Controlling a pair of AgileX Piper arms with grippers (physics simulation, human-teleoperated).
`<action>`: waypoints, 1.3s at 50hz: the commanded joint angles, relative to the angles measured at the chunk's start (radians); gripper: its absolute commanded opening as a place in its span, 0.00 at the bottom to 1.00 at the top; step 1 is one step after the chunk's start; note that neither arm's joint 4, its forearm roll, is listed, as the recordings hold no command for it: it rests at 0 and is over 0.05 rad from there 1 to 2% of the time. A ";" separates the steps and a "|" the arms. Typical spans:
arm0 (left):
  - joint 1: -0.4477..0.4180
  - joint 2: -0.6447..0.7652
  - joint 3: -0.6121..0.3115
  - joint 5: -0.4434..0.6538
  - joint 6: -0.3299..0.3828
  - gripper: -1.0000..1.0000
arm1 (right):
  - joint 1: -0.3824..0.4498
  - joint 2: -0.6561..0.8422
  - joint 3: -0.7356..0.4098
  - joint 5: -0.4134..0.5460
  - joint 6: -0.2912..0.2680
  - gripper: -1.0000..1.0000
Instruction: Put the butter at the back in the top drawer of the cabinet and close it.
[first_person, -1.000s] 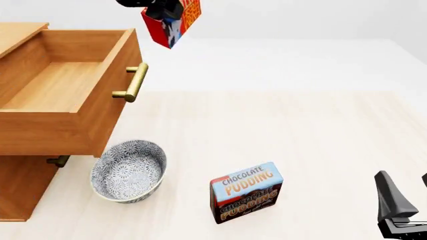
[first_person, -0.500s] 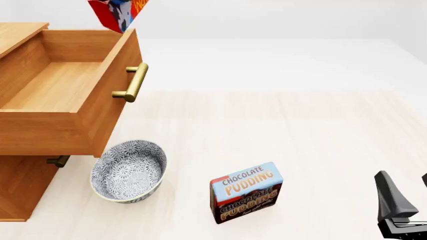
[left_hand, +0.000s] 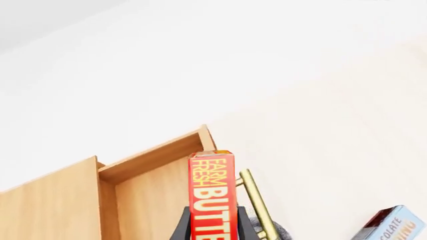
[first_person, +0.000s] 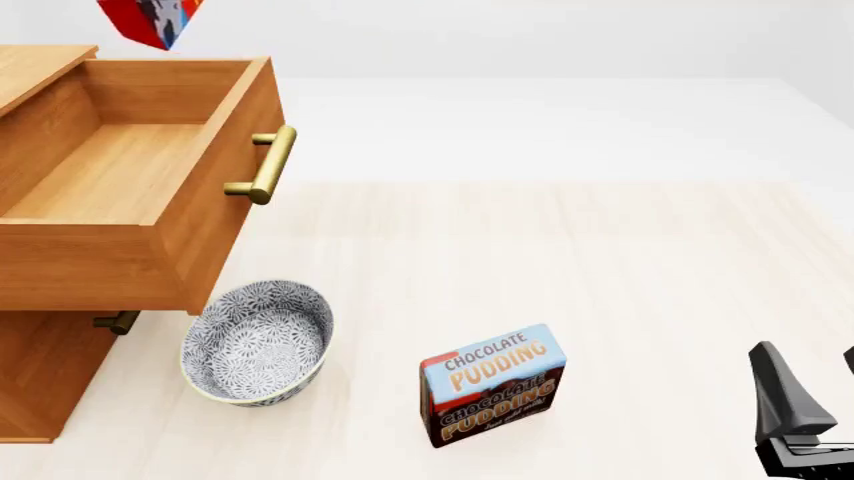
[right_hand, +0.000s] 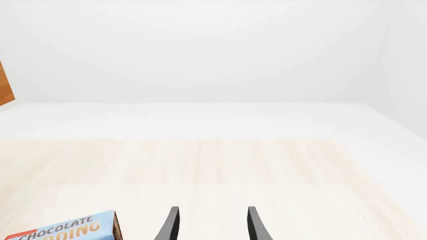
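Observation:
The butter (first_person: 150, 20), a small red box, hangs at the top left of the front view, cut by the frame's edge, above the back of the open top drawer (first_person: 214, 215). My left gripper does not show in that view. In the left wrist view my left gripper (left_hand: 212, 231) is shut on the butter (left_hand: 212, 195), with the drawer (left_hand: 150, 205) and its brass handle (left_hand: 257, 210) below. The cabinet (first_person: 40, 380) stands at the left. My right gripper (right_hand: 212, 227) is open and holds nothing, low at the front right (first_person: 811, 390).
A patterned bowl (first_person: 256, 342) sits on the table just under the drawer's front corner. The Chocolate Pudding box (first_person: 491, 385) stands upright near the front middle, left of my right gripper. A lower drawer's handle (first_person: 118, 322) peeks out under the open drawer.
The butter has moved left, from beyond the drawer's front to above the drawer's far side, and slightly higher out of frame. The right arm has not moved.

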 joint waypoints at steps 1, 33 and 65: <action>0.050 -0.037 0.009 0.004 0.007 0.00 | 0.000 0.000 0.000 0.000 0.000 1.00; 0.129 -0.106 0.143 -0.036 -0.036 0.00 | 0.000 0.000 0.000 0.000 0.000 1.00; 0.176 -0.160 0.293 -0.091 -0.048 0.00 | 0.000 0.000 0.000 0.000 0.000 1.00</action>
